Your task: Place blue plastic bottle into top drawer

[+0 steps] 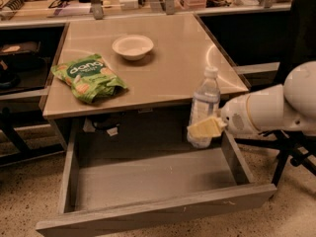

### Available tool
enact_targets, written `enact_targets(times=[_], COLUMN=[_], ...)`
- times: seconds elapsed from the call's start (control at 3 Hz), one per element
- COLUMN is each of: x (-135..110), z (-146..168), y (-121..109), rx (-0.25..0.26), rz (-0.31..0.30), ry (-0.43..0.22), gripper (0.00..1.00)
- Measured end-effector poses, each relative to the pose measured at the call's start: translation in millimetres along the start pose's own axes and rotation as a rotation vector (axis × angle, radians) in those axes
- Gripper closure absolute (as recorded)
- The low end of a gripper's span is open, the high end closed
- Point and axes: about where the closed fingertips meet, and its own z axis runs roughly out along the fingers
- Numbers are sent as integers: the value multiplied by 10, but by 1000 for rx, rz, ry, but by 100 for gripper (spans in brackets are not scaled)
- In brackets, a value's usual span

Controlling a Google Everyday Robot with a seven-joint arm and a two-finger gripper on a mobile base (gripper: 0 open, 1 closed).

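The blue plastic bottle [204, 104] is clear with a white cap and stands upright in my gripper [204, 128], which is shut on its lower half with pale yellow fingers [206, 128]. The bottle hangs in front of the table's front edge, above the right rear part of the top drawer [148, 179]. The drawer is pulled wide open under the table, and its grey inside is bare. My white arm [269, 107] reaches in from the right.
On the tan table [173, 68] lie a green snack bag [88, 77] at the left and a white bowl [132, 47] at the back centre. Shelves and cluttered counters stand behind and to the left. A dark chair base [291, 157] stands at the right.
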Motion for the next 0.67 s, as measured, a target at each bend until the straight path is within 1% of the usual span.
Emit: enact_targets(times=[0.33, 0.67], x=[594, 1038], z=[267, 465], y=[142, 265], rx=[-7, -28], rz=[90, 162], ry=[61, 104], gripper=[100, 100])
